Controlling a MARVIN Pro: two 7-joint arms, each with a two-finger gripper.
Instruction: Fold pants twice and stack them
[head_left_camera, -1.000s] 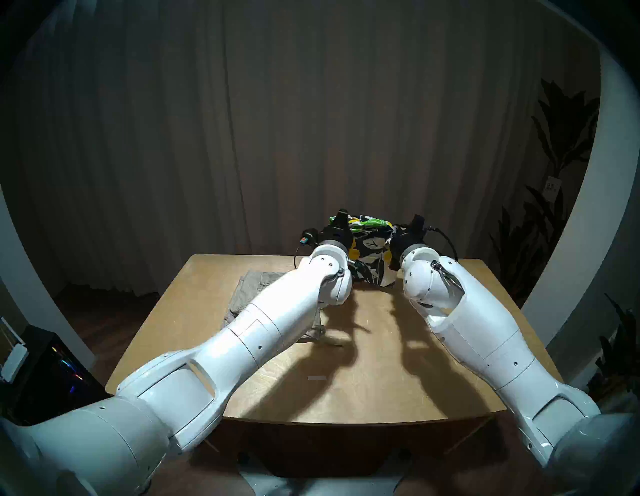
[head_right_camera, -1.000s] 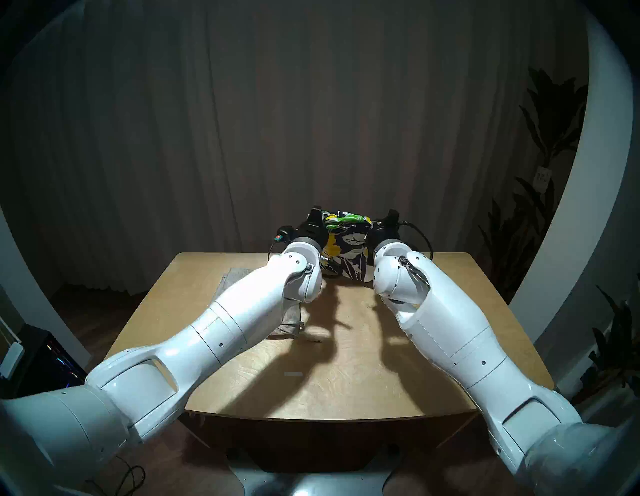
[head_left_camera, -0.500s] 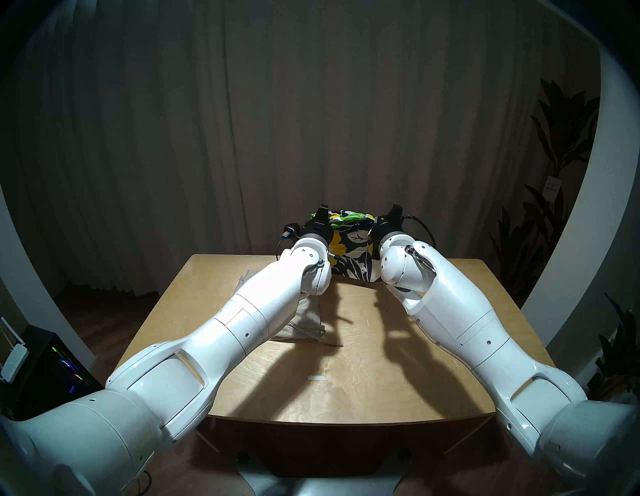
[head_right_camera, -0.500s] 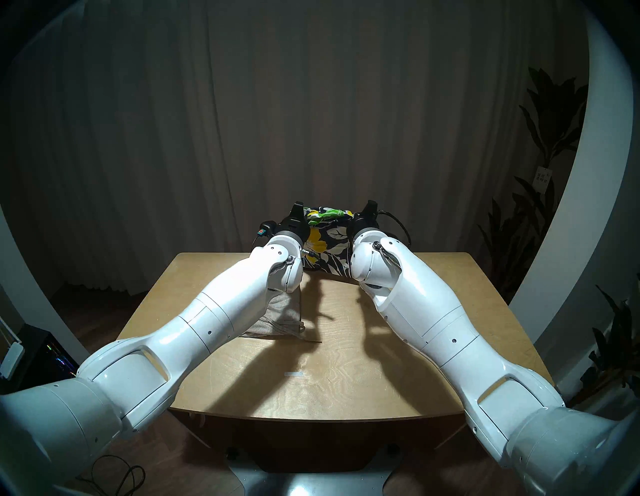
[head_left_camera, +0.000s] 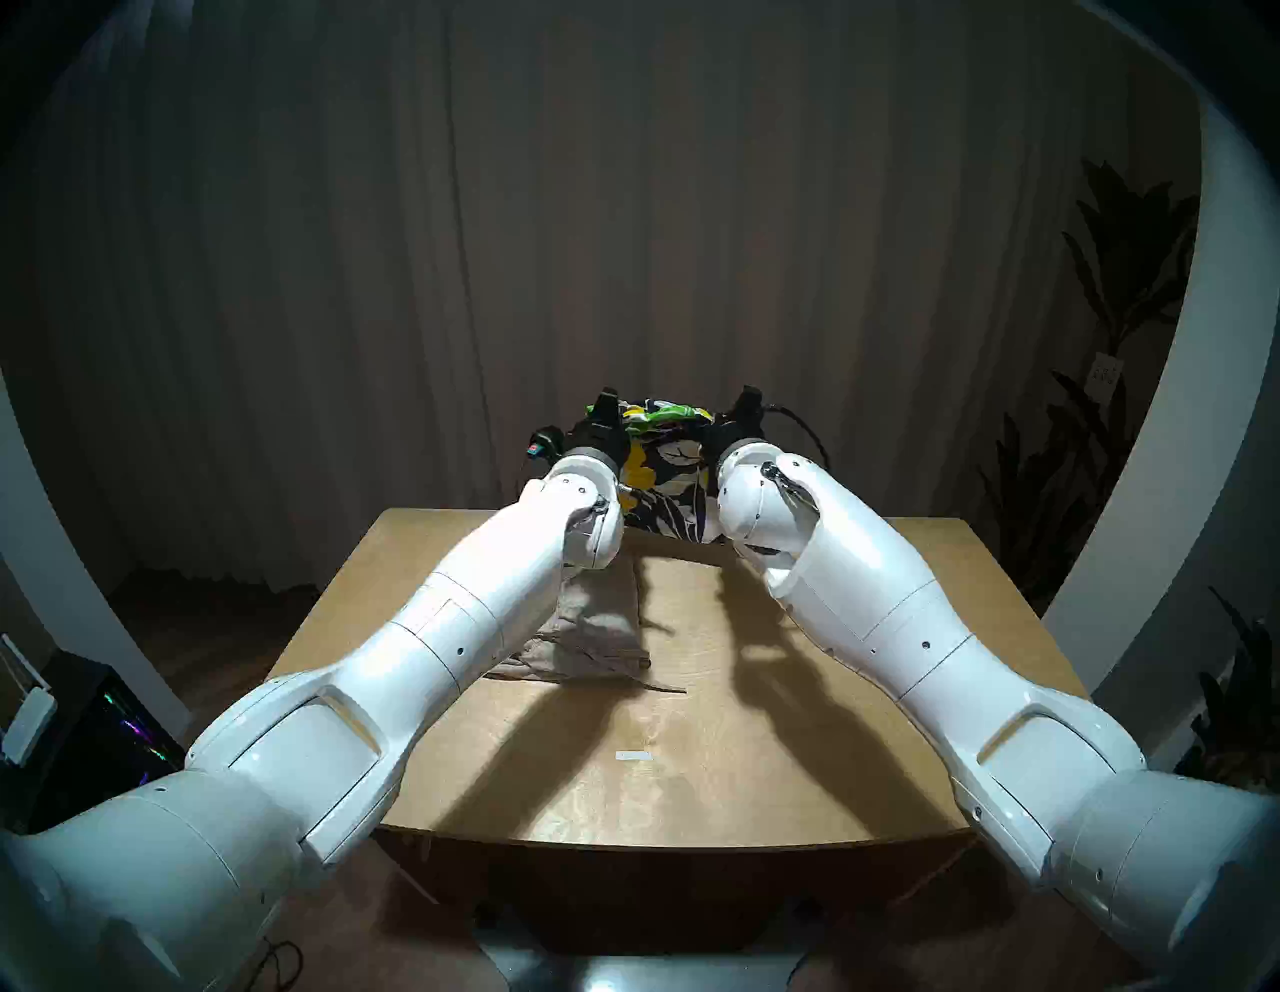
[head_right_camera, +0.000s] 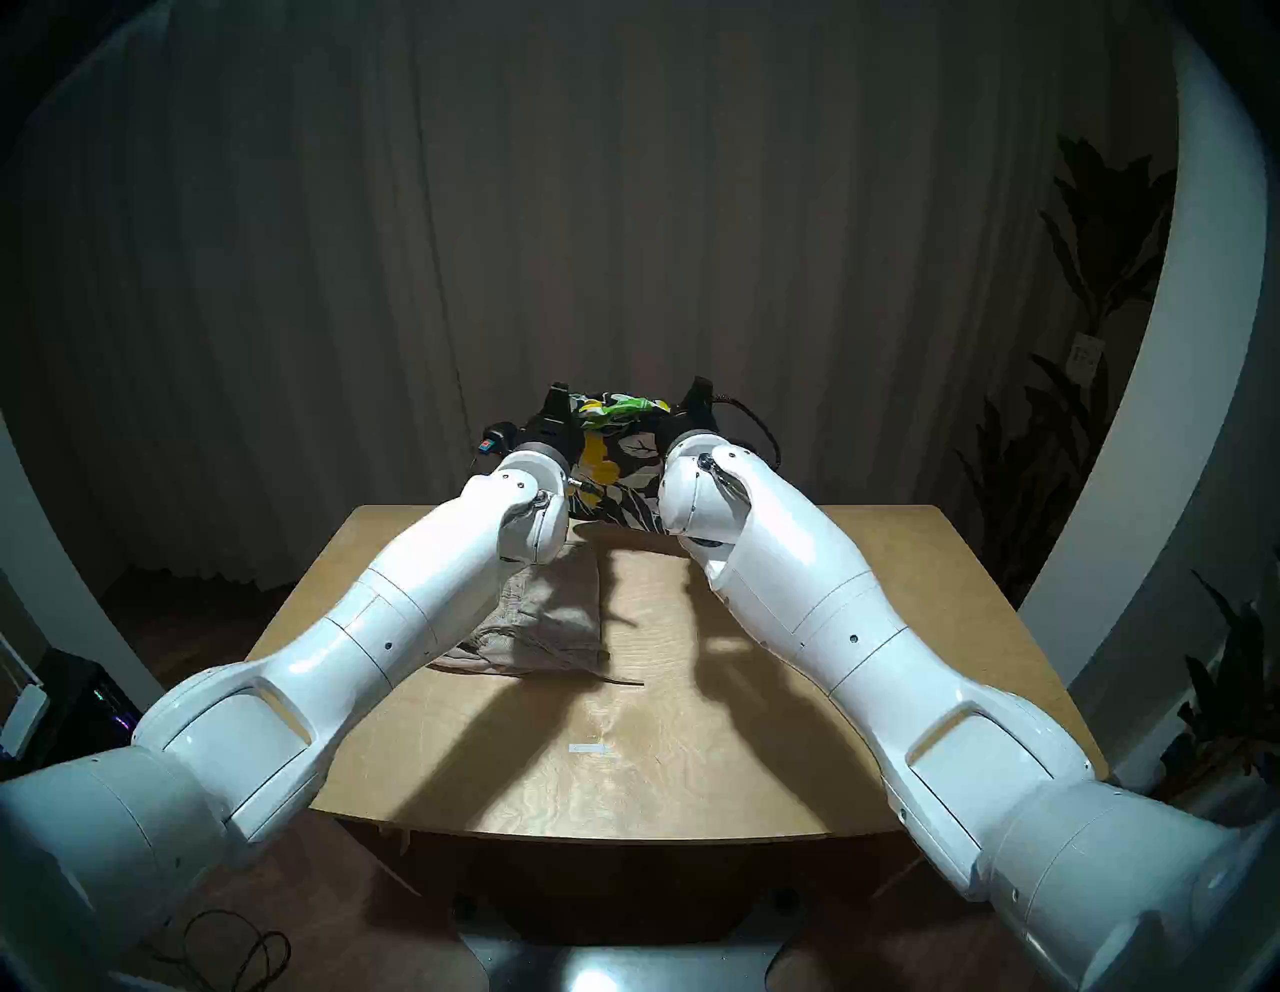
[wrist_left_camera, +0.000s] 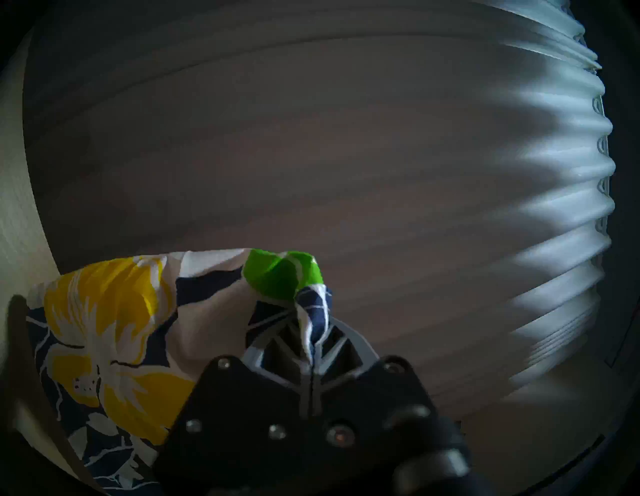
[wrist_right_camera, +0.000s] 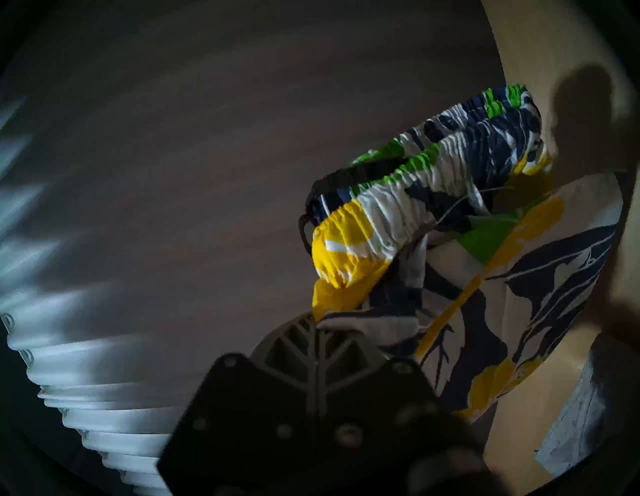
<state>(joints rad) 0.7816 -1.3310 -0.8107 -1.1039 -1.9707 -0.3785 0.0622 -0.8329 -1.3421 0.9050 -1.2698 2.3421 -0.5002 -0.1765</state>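
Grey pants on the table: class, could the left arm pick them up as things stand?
Probably not: the left gripper has its jaws shut on the floral shorts, lifted above the grey pants.

The floral shorts (head_left_camera: 670, 465), navy with white, yellow and green blooms, are held aloft at the table's far edge, bunched at the top and hanging down. The light grey-beige pants (head_left_camera: 597, 641) are laid folded on the table, left of centre, partly hidden by an arm.
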